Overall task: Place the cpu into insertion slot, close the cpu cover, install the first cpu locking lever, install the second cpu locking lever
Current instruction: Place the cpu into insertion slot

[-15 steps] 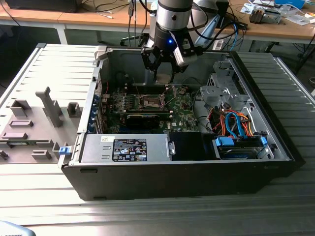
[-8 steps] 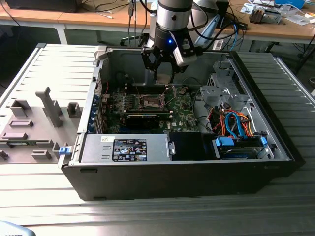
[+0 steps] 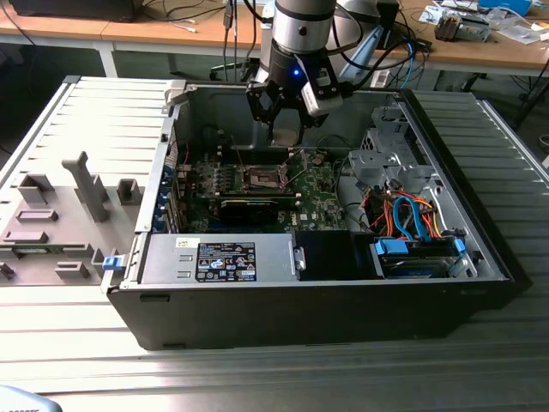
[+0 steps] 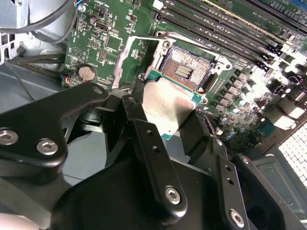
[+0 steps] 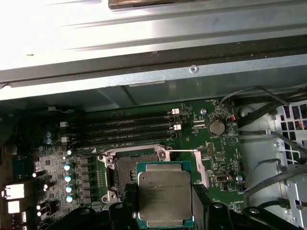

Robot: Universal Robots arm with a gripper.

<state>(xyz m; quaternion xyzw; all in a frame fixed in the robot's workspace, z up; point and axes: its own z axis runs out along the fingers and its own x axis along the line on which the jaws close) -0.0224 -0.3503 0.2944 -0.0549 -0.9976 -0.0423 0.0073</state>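
My gripper hangs inside the open computer case, shut on the cpu. In both wrist views the cpu is a flat square chip with a grey metal face and a green edge, clamped between the black fingers on two opposite sides. It hovers above the board, just beside the insertion slot, which lies open with its dark centre showing; in the first wrist view the chip hides part of it. The cpu cover is swung open beside the socket.
The green motherboard carries long black memory slots next to the socket and a coin cell. Case walls surround the board. Drive cages and orange and blue cables fill the exterior view's right; a power supply sits in front.
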